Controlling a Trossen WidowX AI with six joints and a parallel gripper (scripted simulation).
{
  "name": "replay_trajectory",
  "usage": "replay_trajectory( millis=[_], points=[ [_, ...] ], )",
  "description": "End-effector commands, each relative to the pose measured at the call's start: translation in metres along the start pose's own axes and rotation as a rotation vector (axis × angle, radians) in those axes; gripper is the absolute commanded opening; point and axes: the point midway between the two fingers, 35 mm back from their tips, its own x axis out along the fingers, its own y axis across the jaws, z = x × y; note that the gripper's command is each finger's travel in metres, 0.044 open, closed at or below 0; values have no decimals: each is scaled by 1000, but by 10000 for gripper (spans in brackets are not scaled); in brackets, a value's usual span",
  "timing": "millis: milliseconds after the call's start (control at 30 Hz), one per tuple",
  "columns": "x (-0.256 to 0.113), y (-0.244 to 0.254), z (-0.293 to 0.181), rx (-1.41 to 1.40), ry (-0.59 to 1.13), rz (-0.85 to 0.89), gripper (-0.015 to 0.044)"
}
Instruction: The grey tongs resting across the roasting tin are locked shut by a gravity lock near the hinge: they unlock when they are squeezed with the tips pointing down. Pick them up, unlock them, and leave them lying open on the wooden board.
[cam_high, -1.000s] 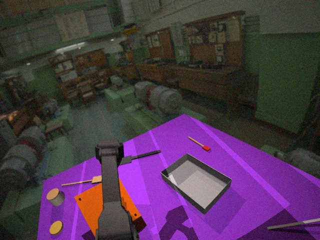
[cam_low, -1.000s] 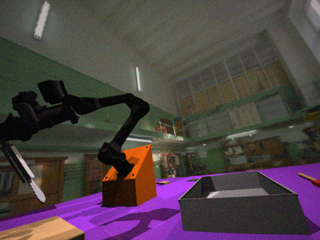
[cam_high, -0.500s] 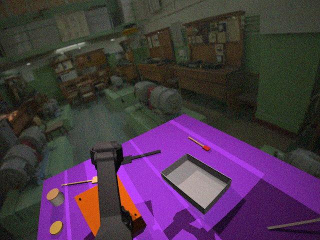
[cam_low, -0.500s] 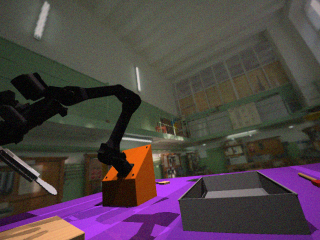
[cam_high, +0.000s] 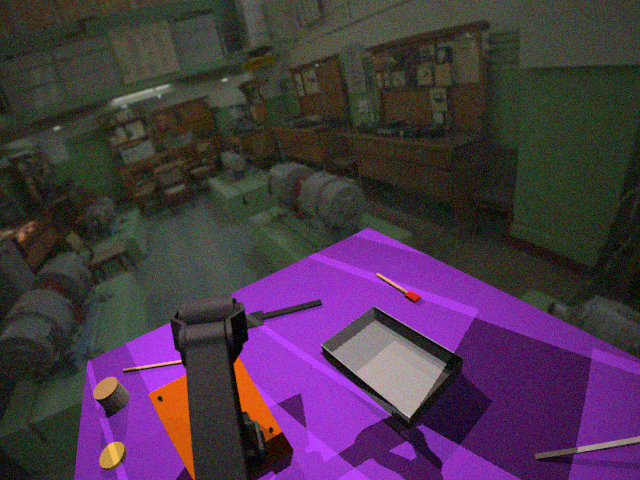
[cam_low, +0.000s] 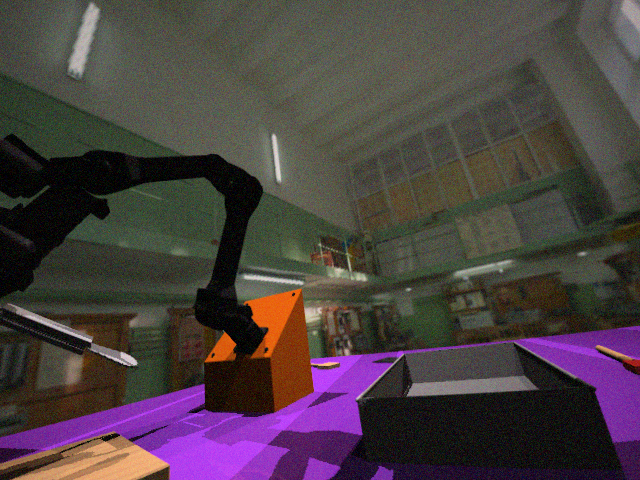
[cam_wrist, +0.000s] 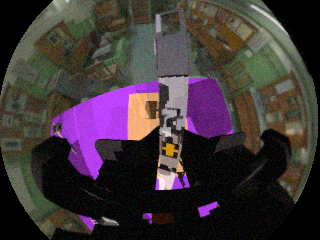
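Observation:
The grey tongs (cam_low: 56, 329) (cam_wrist: 173, 57) are held in the air. In the exterior view they enter from the left edge and slope gently, their pale scalloped tip lower at the right. Their arms look close together; the lock's state cannot be told. My gripper (cam_wrist: 167, 128) is shut on the tongs; the exterior view cuts it off and the top view does not show it. The wooden board (cam_low: 87, 457) (cam_wrist: 140, 117) lies below the tongs, with a dark shadow across it. The roasting tin (cam_high: 355, 381) (cam_low: 485, 428) stands on the table with nothing across it.
The arm rises from an orange wedge base (cam_high: 173, 413) (cam_low: 292, 356). Near it are a cylinder (cam_high: 111, 396), a yellow disc (cam_high: 112, 455), a thin wooden handle (cam_high: 152, 366) and a dark spatula (cam_high: 289, 310). A red-headed brush (cam_high: 412, 296) lies behind the tin, a pale bar (cam_high: 589, 447) at right.

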Motion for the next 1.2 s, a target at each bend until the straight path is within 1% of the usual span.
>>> replay_trajectory(
  millis=[0, 800, 1167],
  points=[
    [5, 1, -1, -4, 64, 7, -150],
    [20, 6, -17, -13, 495, 41, -150],
    [22, 6, -18, -13, 506, 42, -150]
  ],
)
